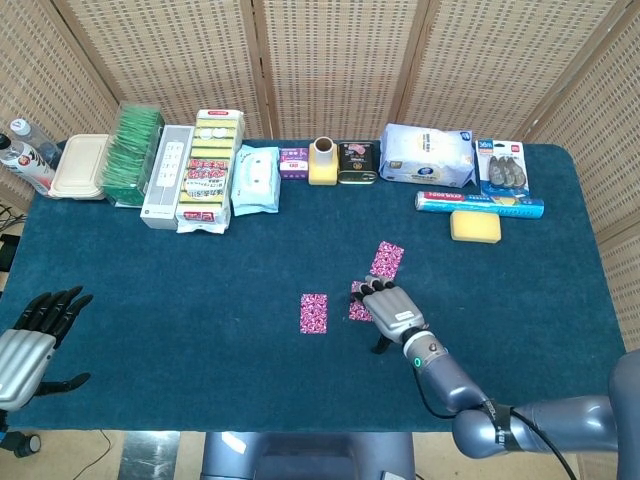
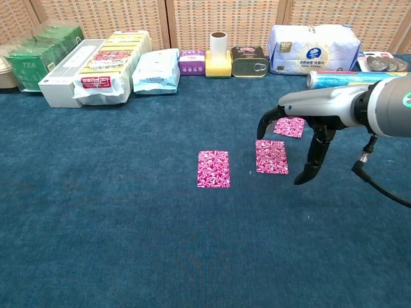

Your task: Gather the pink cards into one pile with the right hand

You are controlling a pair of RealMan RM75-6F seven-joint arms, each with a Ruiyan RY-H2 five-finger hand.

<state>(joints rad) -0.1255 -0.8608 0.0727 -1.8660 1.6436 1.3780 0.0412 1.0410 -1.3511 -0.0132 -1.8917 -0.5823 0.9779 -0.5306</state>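
A folding screen [image 1: 330, 60] of woven, perforated tan panels in light wooden frames stands behind the table and angles in along both sides. The table [image 1: 180, 290] wears a deep teal, carpet-like cloth with rounded far corners. Light is even and soft, with faint shadows. Pale floor [image 1: 150, 455] shows beneath the near edge.

"TEA" is printed on the green box [image 2: 32, 64].
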